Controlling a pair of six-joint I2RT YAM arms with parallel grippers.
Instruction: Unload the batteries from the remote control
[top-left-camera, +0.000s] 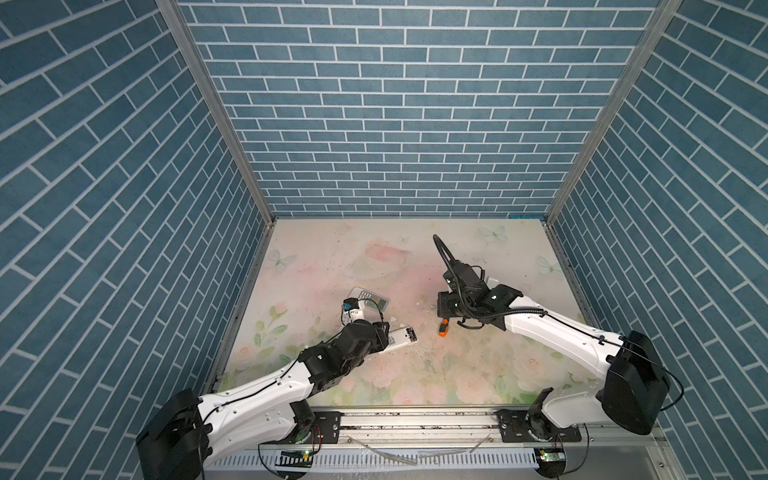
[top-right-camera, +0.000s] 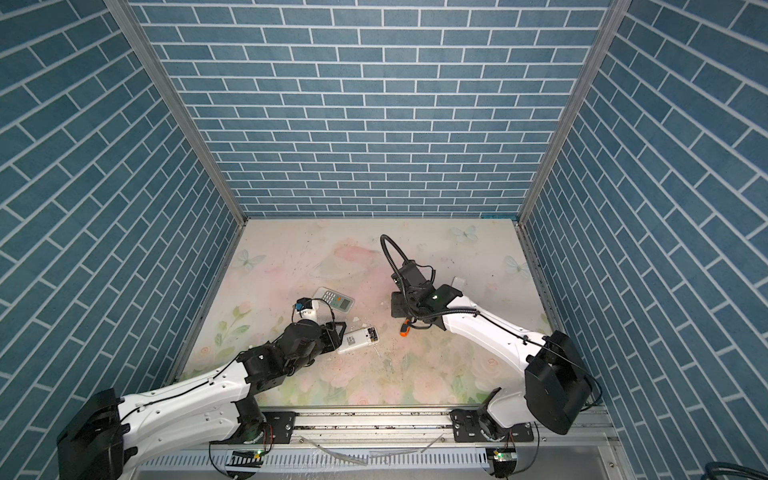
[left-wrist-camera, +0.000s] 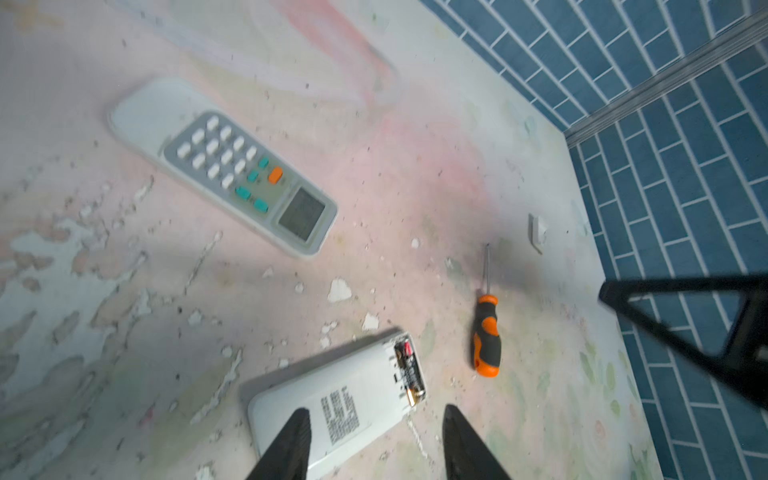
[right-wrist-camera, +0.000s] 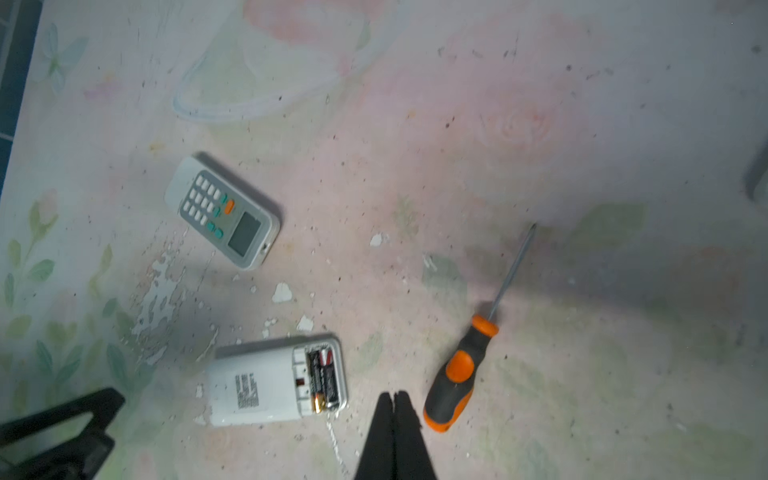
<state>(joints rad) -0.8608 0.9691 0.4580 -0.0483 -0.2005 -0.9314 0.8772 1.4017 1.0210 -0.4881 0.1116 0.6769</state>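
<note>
The remote control (right-wrist-camera: 253, 384) (top-left-camera: 400, 338) (left-wrist-camera: 332, 407) is white and lies face down on the flowered table, its battery bay uncovered at one end. Dark batteries (right-wrist-camera: 324, 380) (left-wrist-camera: 409, 370) with a coppery-gold end sit inside that bay. My left gripper (left-wrist-camera: 376, 409) hovers open over the remote's closed end. One of its fingers (left-wrist-camera: 293, 440) is above the remote's back; the other is past the remote's edge. Nothing is gripped. My right gripper (right-wrist-camera: 392, 395) is shut and empty, above bare table between the remote's battery end and the screwdriver (right-wrist-camera: 455, 374).
A second remote (top-left-camera: 370, 300) (top-right-camera: 334, 300) (right-wrist-camera: 224, 212) lies face up, buttons showing, farther back on the left. The orange-and-black screwdriver (top-left-camera: 444, 328) (left-wrist-camera: 486, 340) lies right of the open remote. A small white flat piece (left-wrist-camera: 537, 230) lies near the right wall. Paint flakes litter the table.
</note>
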